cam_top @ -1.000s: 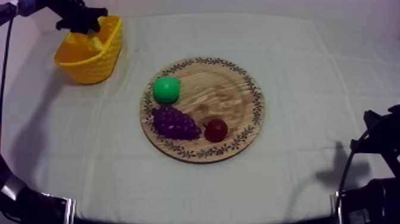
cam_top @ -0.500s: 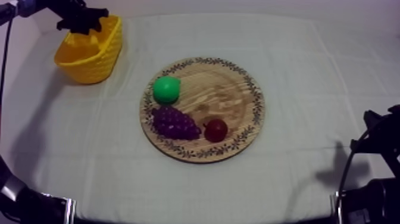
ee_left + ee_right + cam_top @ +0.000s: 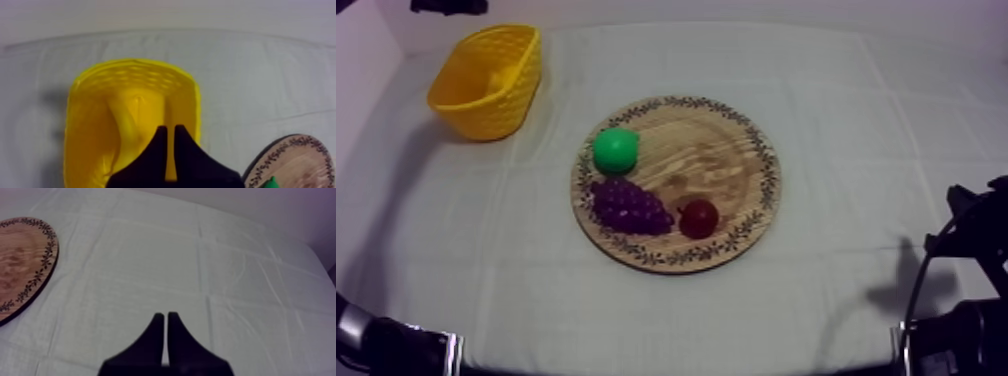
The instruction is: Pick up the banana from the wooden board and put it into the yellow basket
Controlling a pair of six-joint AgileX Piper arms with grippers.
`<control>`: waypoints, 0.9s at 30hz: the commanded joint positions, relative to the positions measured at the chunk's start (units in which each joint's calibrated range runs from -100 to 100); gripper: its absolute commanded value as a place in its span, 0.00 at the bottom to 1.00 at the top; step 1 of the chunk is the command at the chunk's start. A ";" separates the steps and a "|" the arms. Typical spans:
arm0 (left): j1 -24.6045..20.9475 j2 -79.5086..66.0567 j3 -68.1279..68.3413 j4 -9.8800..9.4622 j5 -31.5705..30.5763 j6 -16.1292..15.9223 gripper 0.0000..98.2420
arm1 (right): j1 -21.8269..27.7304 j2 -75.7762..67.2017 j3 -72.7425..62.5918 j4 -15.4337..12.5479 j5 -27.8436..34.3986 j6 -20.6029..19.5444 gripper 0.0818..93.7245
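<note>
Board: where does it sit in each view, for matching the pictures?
Top view: board mid-table, right of the basket.
Left wrist view: board edge beside the basket.
Right wrist view: board edge on the cloth, to one side of the right gripper.
Shared landmark: its patterned rim.

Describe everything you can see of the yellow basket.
The yellow basket is a rounded tub of woven-look plastic with a flared rim. It stands upright on the cloth at the table's far left corner, apart from the wooden board. The banana lies inside it. The left gripper hangs above it, not touching.
</note>
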 commanded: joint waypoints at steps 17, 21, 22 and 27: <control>9.01 -47.52 35.27 -1.88 -19.63 4.77 0.03 | 0.00 -0.05 0.05 0.01 0.03 0.00 0.00; 9.79 -55.85 53.37 -2.24 -32.68 5.99 0.03 | 0.00 -0.05 0.05 0.01 0.03 0.00 0.00; 9.71 -57.59 57.92 -2.27 -35.92 6.29 0.03 | 0.00 -0.05 0.05 0.01 0.03 0.00 0.00; 7.89 -63.76 76.35 -2.34 -47.20 7.32 0.03 | 0.00 -0.05 0.05 0.01 0.03 0.00 0.00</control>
